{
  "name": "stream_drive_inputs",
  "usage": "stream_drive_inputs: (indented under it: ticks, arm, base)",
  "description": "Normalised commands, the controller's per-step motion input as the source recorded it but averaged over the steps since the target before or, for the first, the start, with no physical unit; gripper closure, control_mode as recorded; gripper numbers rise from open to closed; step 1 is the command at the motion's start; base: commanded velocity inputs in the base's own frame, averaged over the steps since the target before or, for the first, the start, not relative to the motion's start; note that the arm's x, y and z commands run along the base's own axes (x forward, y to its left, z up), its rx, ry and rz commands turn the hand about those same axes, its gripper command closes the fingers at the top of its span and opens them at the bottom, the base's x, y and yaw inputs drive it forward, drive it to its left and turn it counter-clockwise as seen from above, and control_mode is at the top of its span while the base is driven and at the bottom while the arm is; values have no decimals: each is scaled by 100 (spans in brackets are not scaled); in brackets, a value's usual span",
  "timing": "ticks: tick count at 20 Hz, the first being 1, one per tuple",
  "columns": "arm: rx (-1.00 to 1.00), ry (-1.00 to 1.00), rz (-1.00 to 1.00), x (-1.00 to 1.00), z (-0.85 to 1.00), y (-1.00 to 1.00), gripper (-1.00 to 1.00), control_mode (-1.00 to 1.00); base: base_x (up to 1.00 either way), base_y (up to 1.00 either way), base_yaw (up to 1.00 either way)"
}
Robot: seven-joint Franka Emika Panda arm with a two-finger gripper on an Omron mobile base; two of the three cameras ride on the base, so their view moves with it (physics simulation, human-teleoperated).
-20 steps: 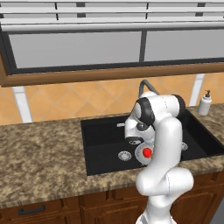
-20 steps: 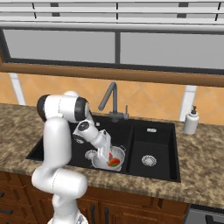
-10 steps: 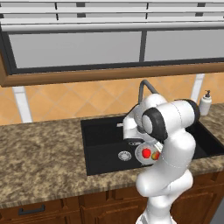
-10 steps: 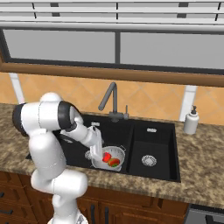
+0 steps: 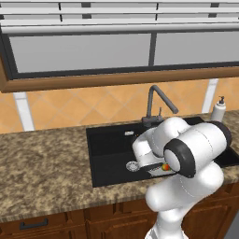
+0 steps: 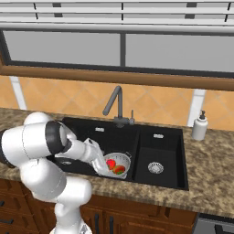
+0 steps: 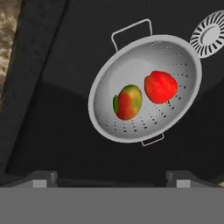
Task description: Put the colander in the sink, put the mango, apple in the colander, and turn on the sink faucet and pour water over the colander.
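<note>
Colander [image 7: 146, 87] sits on the floor of the black sink [image 7: 52, 109], just beside the round steel drain [image 7: 209, 34]; mango [image 7: 127, 102] and apple [image 7: 160, 86] lie side by side inside it, nearly touching. Gripper [image 7: 111, 177] hangs above the sink, fingertips wide apart and empty. Faucet [image 6: 115, 106] stands at the sink's back edge, a white soap bottle [image 6: 199, 125] on the desk [image 6: 215, 183] well off to the right.

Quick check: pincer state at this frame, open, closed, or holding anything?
Pincer: open and holding nothing, its tips spread wide above the colander; the mango and apple lie inside it.
</note>
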Motion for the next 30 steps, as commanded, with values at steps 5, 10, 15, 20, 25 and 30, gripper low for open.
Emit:
stream_drive_inputs:
  ticks: [5, 10, 15, 20, 25, 30]
  arm:
    - [0, 25, 25, 31, 100, -33, -100, -100]
    - [0, 22, 18, 11, 100, -31, -100, -100]
    - [2, 29, 13, 28, 100, -34, -100, -100]
    - [1, 30, 2, 21, 100, -30, -100, -100]
    - [2, 20, 0, 3, 100, -57, -100, -100]
    - [9, 7, 0, 16, 100, -75, -100, -100]
  base:
    - [0, 0, 0]
    - [0, 0, 0]
    - [0, 0, 0]
    - [0, 0, 0]
    - [0, 0, 0]
    - [0, 0, 0]
